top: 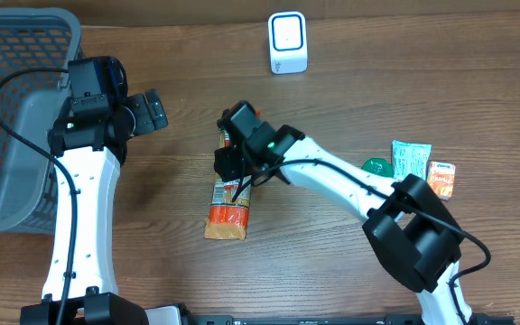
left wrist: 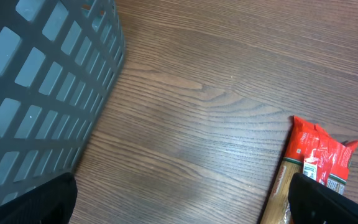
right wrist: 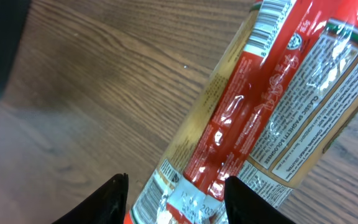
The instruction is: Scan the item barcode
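Observation:
The item is a long spaghetti packet (top: 228, 203) in red and clear film, lying flat on the wooden table. My right gripper (top: 231, 161) hovers over its far end. In the right wrist view the packet (right wrist: 272, 93) runs diagonally, with a barcode (right wrist: 270, 22) near the top edge. My right gripper (right wrist: 179, 202) stands open astride the packet's end, and wood shows beside the left finger. The white scanner (top: 288, 42) stands at the back of the table. My left gripper (top: 156, 110) is open and empty beside the basket. In its wrist view the left gripper (left wrist: 180, 205) is over bare wood, with the packet (left wrist: 319, 158) at the right.
A grey mesh basket (top: 7, 117) fills the left side, its wall (left wrist: 42, 81) close to the left gripper. At the right lie a green object (top: 377, 166), a teal packet (top: 411, 159) and an orange packet (top: 441, 178).

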You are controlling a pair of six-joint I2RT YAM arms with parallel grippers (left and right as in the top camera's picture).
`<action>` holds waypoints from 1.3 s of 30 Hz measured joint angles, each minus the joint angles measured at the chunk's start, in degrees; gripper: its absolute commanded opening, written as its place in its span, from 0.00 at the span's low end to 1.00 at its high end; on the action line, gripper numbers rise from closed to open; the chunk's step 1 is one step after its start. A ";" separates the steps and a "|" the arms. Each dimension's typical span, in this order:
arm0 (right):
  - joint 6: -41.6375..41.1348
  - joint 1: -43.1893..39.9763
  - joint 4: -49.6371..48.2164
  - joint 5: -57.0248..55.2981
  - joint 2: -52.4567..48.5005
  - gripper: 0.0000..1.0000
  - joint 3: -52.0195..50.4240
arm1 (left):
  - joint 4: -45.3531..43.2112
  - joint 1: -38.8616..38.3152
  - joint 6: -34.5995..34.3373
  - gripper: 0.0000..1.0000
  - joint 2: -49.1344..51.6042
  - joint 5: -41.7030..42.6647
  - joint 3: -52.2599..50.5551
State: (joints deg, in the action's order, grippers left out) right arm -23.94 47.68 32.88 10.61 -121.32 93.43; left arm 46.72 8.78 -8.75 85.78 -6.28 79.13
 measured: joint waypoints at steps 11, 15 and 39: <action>-0.92 2.91 0.13 -8.09 -0.09 0.46 0.00 | 0.00 0.00 0.00 1.00 0.00 0.02 0.00; -2.49 2.36 0.26 -8.87 -0.20 0.46 0.00 | 0.00 0.00 0.00 1.00 0.00 0.00 0.00; -6.03 1.81 -1.07 -9.55 -1.97 0.41 -2.34 | 0.00 0.00 0.00 1.00 0.00 0.00 0.00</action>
State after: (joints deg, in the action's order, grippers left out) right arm -29.98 49.50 31.81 1.06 -123.28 91.09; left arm 46.72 8.78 -8.75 85.78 -6.28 79.13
